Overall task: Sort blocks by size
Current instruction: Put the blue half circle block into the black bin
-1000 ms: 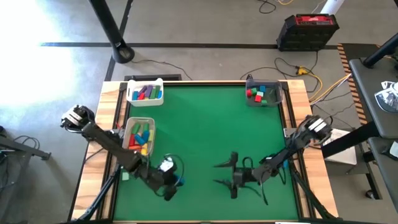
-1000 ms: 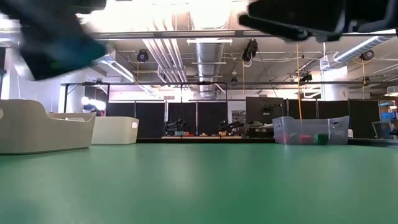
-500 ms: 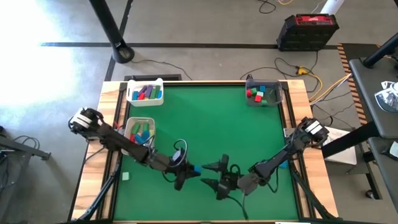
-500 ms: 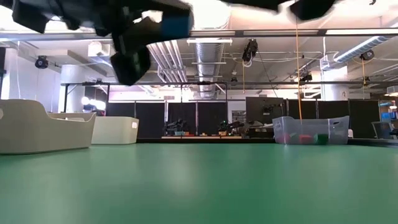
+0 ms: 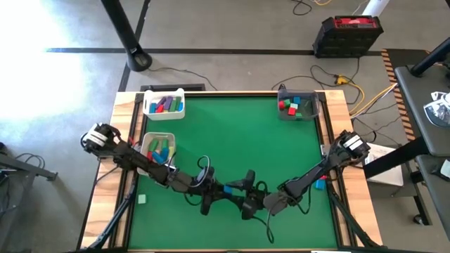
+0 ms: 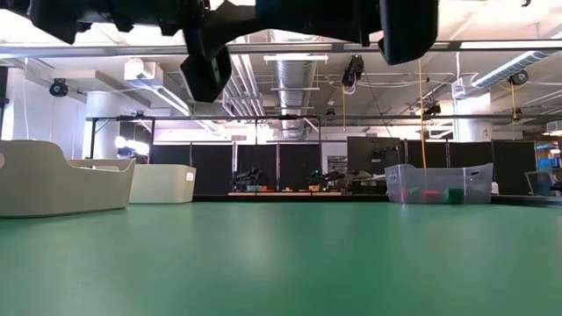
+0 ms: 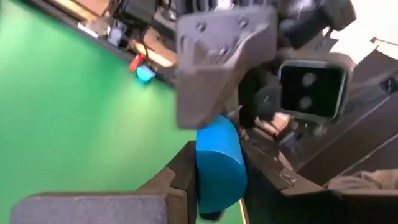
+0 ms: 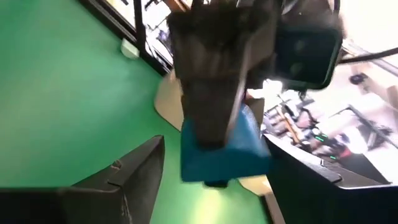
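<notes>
A blue block (image 5: 227, 190) hangs above the green table's near middle, with my left gripper (image 5: 219, 190) shut on it. In the left wrist view the block (image 7: 219, 155) sticks out past my left gripper (image 7: 217, 186). My right gripper (image 5: 241, 196) faces it from the right, open. In the right wrist view the block (image 8: 224, 152) stands between my right gripper's (image 8: 213, 148) spread fingers, apart from both. More blocks lie in two white trays (image 5: 164, 104) (image 5: 157, 149) and a clear bin (image 5: 297, 105). My left gripper pinches the blue block by its two opposite sides (image 7: 202, 171) between its two fingers. The fingers come level from the table's left. The block's free end (image 7: 217, 130) points toward my right gripper, and the block is lifted clear of the table.
The two white trays stand along the table's left side and the clear bin at the far right corner. The green surface (image 5: 232, 140) between them is free room. A small green piece (image 5: 142, 199) lies just inside the left rail, and a blue thing (image 5: 320, 184) by the right rail.
My left gripper has carried the blue block from the near left toward the table's middle, clear of the table. My right gripper has gone toward the table's left to meet it, and its open fingers now stand on either side of the block.
</notes>
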Tool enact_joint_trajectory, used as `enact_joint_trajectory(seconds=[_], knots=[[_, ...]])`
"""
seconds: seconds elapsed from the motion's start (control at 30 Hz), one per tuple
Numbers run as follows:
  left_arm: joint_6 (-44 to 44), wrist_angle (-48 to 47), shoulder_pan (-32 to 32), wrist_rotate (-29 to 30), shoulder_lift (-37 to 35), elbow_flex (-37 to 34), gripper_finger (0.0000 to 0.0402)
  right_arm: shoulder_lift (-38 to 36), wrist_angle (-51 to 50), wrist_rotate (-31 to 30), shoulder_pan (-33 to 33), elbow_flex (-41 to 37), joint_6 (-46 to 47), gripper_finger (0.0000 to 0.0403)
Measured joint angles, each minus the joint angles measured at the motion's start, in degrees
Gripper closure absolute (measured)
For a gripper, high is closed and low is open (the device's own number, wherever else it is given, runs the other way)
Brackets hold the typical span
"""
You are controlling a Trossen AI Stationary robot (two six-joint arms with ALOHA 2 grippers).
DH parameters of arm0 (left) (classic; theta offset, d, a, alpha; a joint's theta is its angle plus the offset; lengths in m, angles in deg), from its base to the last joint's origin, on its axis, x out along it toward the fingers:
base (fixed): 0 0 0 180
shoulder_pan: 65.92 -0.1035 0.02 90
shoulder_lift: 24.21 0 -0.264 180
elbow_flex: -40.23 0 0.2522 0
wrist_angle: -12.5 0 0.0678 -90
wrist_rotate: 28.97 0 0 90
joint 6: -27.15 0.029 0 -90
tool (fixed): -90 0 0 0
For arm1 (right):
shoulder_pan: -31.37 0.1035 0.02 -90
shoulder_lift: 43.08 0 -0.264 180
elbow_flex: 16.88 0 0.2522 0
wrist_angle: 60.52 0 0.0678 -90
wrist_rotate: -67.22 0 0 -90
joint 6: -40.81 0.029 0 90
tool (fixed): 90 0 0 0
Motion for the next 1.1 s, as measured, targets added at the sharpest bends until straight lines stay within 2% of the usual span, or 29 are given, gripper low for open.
enact_joint_trajectory(seconds=[0.07,0.33,0.57,0.87,1.1], knots=[[0.1,0.0,0.0,0.1,0.0,0.7,0.0335,0.0,-0.1,-1.8,-0.2,0.0,-1.3,0.0149],[-0.2,-1.7,-0.2,2.0,0.0,1.1,0.0335,-0.2,0.1,-1.7,-0.2,0.0,-2.8,0.0151],[-0.4,-2.0,-0.2,4.3,0.0,1.1,0.0335,-0.2,0.1,-1.7,-0.4,0.0,-3.3,0.0178],[1.0,-2.2,-0.2,4.0,0.0,1.1,0.0330,-0.2,0.1,-1.7,-0.5,0.0,-3.3,0.0220],[1.4,-2.2,-0.2,3.2,0.0,1.1,0.0328,-0.2,0.0,-1.7,-0.5,0.0,-3.3,0.0222]])
